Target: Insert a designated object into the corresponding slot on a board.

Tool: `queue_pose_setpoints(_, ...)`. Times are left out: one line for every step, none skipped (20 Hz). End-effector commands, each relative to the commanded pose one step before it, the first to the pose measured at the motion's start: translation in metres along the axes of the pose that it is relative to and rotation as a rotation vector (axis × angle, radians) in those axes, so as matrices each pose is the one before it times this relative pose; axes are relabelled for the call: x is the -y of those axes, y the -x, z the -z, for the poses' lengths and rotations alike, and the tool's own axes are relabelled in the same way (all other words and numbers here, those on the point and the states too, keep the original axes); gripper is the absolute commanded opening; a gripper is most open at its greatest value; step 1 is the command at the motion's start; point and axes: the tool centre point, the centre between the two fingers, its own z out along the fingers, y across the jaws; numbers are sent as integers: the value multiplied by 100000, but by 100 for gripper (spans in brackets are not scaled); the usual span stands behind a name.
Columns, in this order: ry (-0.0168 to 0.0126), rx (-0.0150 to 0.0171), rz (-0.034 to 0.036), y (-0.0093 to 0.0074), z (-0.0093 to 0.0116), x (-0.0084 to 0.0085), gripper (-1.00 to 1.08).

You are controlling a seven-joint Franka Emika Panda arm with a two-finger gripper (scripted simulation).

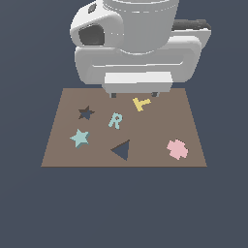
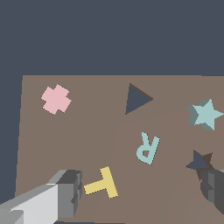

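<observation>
The light-teal star [image 1: 80, 138] [image 2: 206, 113] lies flat on the brown board [image 1: 155, 126] [image 2: 87, 131], towards the exterior view's left and near the front. Just behind it is the dark star-shaped slot [image 1: 86, 113] [image 2: 199, 161], with nothing in it. My gripper [image 1: 134, 95] [image 2: 142, 192] hangs open above the back edge of the board, well apart from the star. Nothing is held between its fingers [image 2: 70, 192]. In the wrist view one finger partly covers the slot's edge.
A yellow T [image 1: 141, 103] [image 2: 102, 183] lies on the board below the open gripper. A teal R [image 1: 115, 120] [image 2: 147, 148] sits near the middle. A dark triangular cutout [image 1: 122, 150] [image 2: 136, 99] and a pink cross-like piece [image 1: 177, 149] [image 2: 56, 99] are near the front.
</observation>
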Motion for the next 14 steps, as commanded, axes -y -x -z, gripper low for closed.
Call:
queue_pose_setpoints(0,0,0,0,0,-1,100)
queue_pose_setpoints(7,6,-68,-12,-18,-11,100)
queue_pose_setpoints(22,24,-256,-39,-59,-65,100)
queue_pose_setpoints(34,39,-405,-65,-97,-94,100)
queue_pose_setpoints(48,54,-569,-90,-137,-132,100)
queue_pose_setpoints(62,70,-735,-116,-176,-171,100)
queue_pose_setpoints(76,86,-904,-143,-216,-212,100)
queue_pose_setpoints(89,102,-1068,-169,-256,-249,100)
queue_pose_setpoints(102,118,-1237,-195,-296,-288,100)
queue_pose_setpoints(116,135,-1412,-223,-337,-331,100)
queue_pose_setpoints(129,151,-1585,-250,-378,-370,100)
queue_pose_setpoints(142,168,-1764,-277,-420,-413,100)
queue_pose_setpoints(155,186,-1945,-305,-463,-456,100)
queue_pose_setpoints(167,203,-2130,-334,-506,-499,100)
